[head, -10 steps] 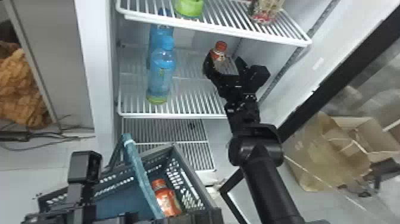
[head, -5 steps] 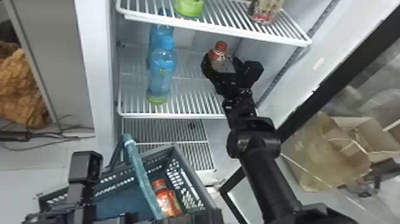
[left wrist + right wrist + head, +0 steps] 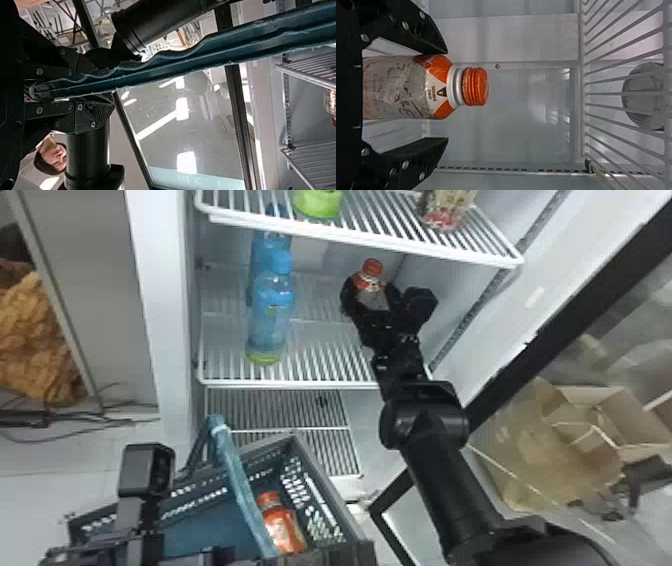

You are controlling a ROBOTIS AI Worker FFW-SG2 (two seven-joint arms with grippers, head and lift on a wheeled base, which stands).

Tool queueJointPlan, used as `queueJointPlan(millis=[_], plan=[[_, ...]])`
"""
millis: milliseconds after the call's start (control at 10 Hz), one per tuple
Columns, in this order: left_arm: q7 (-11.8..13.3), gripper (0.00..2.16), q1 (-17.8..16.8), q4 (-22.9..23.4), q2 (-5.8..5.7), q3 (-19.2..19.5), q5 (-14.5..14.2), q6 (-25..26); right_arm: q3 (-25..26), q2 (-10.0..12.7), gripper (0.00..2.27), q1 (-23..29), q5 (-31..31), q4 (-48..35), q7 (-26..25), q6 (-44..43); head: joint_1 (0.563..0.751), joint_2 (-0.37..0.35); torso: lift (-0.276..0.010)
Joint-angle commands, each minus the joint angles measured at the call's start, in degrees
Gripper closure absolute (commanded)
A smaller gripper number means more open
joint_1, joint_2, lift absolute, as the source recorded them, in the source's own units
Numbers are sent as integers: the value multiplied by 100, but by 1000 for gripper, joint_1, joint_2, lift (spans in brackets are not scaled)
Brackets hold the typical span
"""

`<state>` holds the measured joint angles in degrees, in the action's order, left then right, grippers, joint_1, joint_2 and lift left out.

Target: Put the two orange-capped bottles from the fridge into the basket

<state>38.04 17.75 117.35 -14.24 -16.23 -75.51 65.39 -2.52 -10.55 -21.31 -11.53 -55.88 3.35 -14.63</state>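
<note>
My right gripper point(image 3: 372, 290) standing open around a bottle point(image 3: 371, 300), near the shelf's point(image 3: 300, 384) right edge, my left gripper point(image 3: 215, 557) clamping the handle point(image 3: 240, 485), second bottle point(image 3: 284, 530) resting inside basket's point(image 3: 330, 485) right edge

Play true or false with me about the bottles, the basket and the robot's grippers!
1. One orange-capped bottle is in the basket. True.
2. The other orange-capped bottle is in the basket too. False: it is in the fridge, between the open fingers of the right gripper.
3. The left gripper holds the basket's handle. True.
4. The front blue bottle lies on its side. False: it stands upright on a fridge shelf.
5. The front blue bottle has a blue cap. True.
</note>
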Motion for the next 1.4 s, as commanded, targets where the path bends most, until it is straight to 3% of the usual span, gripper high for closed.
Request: queueJointPlan(millis=[0,100,800,900,1300], plan=[[-7,1168,10,0,-9,0,-1,0,0,-9,693,-7,-24,54,-19,0,695,-350,-235],[1,1168,10,0,-9,0,-12,0,-11,-9,812,-7,-24,40,-19,0,695,-350,-235],[10,1168,53,0,0,34,-24,-14,-103,-18,820,485,-161,-832,245,0,695,-350,-235],[10,1168,81,0,9,57,-24,-14,-57,-26,820,738,-195,-1197,368,113,695,-350,-235],[28,1168,137,0,26,103,-24,-14,560,53,818,2651,91,-3954,474,1167,695,-350,-235]])
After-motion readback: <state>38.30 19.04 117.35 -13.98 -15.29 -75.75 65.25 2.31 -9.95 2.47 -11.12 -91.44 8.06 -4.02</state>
